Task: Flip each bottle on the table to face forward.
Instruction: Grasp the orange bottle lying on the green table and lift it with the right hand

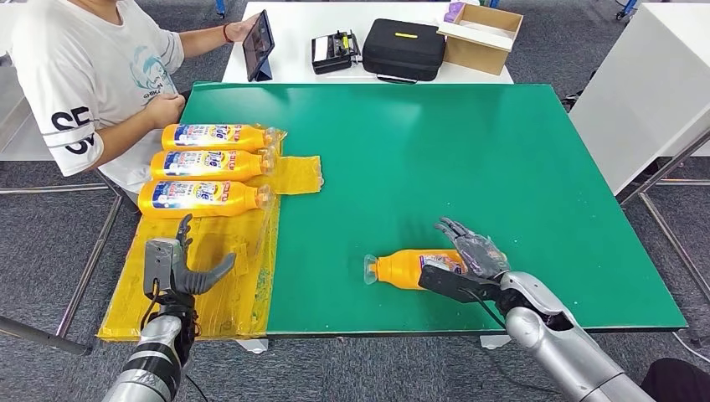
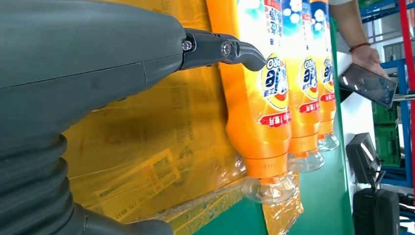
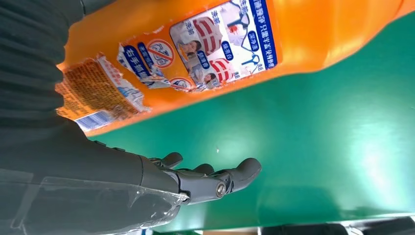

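Your right hand rests spread over the lying orange bottle on the green table, apparently not gripping it. Your left hand hovers open over the yellow sheet, near three bottles.

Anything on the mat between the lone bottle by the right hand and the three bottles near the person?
Yes: in the head view, a yellow taped flap lies on the green mat between the lone bottle and the three bottles.
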Robot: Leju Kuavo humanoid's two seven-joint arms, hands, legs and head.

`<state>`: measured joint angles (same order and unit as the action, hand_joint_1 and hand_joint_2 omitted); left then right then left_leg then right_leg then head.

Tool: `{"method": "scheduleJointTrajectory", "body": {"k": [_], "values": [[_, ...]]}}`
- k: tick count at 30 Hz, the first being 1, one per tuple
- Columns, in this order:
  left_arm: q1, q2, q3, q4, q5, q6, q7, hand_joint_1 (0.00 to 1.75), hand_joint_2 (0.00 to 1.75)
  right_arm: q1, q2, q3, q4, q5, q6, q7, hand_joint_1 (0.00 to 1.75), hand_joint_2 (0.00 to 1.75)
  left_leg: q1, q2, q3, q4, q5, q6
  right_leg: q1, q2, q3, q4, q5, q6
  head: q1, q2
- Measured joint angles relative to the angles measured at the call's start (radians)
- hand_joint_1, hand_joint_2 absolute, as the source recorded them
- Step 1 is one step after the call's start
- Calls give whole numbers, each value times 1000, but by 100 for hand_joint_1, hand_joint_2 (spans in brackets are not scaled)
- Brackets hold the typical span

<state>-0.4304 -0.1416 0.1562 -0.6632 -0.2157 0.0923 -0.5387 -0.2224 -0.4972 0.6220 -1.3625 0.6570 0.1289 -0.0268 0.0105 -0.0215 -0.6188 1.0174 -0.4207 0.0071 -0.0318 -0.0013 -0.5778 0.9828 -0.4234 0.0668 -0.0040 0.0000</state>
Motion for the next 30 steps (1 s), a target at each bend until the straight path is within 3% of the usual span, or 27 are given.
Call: {"method": "scheduleJointTrajectory", "body": {"k": [20, 30], "values": [[-1, -7, -26, 12, -12, 9, 18, 0, 175, -63, 92, -2, 161, 7, 5, -22, 0, 175, 0, 0, 1, 0, 0, 0, 0, 0, 0, 0, 0, 0, 0, 0], [-12, -11, -33, 39, 7, 0, 17, 0, 175, -124, 54, 27, 206, 18, 95, -13, 0, 175, 0, 0, 1, 0, 1, 0, 0, 0, 1, 0, 1, 1, 0, 0]]}}
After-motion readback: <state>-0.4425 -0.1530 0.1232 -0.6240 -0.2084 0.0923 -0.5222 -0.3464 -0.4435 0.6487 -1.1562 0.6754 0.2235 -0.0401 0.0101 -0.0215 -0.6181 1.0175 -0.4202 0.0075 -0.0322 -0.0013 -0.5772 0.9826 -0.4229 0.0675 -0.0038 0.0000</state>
